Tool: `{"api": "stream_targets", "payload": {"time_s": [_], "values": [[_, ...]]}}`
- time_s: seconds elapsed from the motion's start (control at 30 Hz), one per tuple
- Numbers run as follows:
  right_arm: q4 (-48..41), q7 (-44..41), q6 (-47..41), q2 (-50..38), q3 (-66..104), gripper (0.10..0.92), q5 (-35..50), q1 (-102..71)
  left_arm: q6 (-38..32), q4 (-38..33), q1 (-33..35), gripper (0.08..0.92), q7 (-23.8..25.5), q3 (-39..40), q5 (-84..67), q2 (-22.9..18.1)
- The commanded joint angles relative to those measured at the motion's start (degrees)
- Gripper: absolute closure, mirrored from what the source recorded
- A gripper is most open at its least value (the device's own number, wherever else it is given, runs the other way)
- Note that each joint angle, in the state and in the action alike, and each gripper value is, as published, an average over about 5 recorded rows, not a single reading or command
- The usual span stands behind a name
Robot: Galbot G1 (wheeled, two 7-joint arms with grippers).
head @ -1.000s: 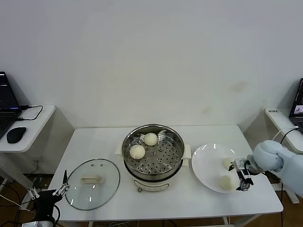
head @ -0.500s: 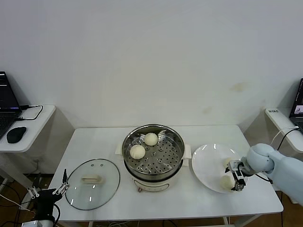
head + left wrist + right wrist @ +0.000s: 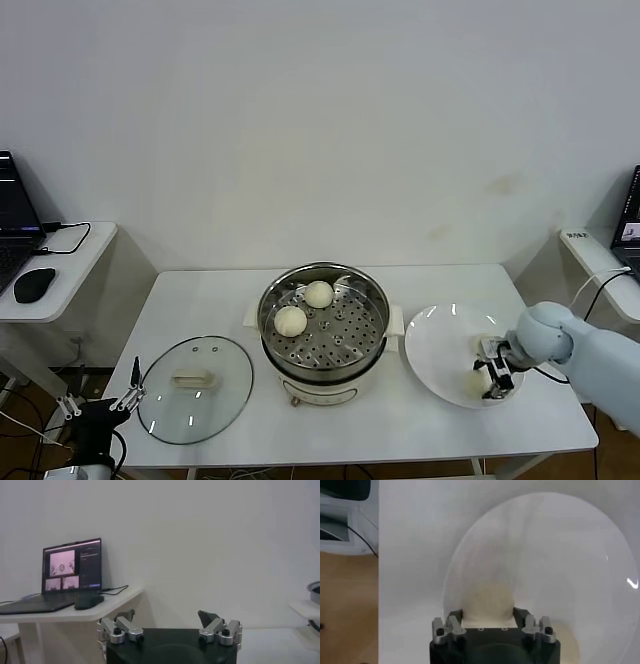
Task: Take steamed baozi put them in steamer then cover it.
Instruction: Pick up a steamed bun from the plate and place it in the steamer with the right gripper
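The steamer (image 3: 323, 325) stands mid-table with two steamed baozi (image 3: 319, 294) (image 3: 290, 320) on its perforated tray. The cover (image 3: 195, 388) lies flat on the table to its left. On the white plate (image 3: 440, 345) to the right, my right gripper (image 3: 490, 380) is closing on a baozi (image 3: 474, 381). The right wrist view shows that baozi (image 3: 487, 600) between the fingers of the right gripper (image 3: 488, 614), resting on the plate (image 3: 545, 555). My left gripper (image 3: 100, 408) hangs open by the table's front left corner, and in the left wrist view the left gripper (image 3: 167, 616) holds nothing.
A side table (image 3: 60, 270) at the left carries a laptop and a black mouse (image 3: 34, 285). Another side table (image 3: 595, 255) stands at the right. Bare tabletop lies in front of the steamer and between the steamer and the plate.
My right gripper has moved a little left and down over the plate's front baozi, and its fingers are closing on it. The left arm has not moved.
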Motion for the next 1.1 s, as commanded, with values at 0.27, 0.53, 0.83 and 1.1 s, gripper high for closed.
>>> {"api": "stream_targets", "payload": {"time_s": [0.27,0.53,0.83,1.1], "values": [[0.10,-1.49,-1.53,1.31,-11.52,0.436,10.72,27.65,0.05,-0.36,-0.56,0.177,0.02,0.00,-0.63,0.59],[-2.02,-0.87,-1.80,12.44,-22.31,0.431,18.57,47.28,0.04,-0.81,-0.59,0.177,0.01,-0.12,-1.00,0.92],[-2.33,1.16,0.68,26.60,-27.97,0.431,24.54,51.67,0.02,-0.77,-0.80,0.177,-0.02,-1.13,-1.31,0.80],[-1.69,3.40,8.14,35.76,-32.56,0.423,23.89,47.70,-0.04,-0.96,-0.75,0.177,-0.08,-2.36,-1.59,0.31]]}}
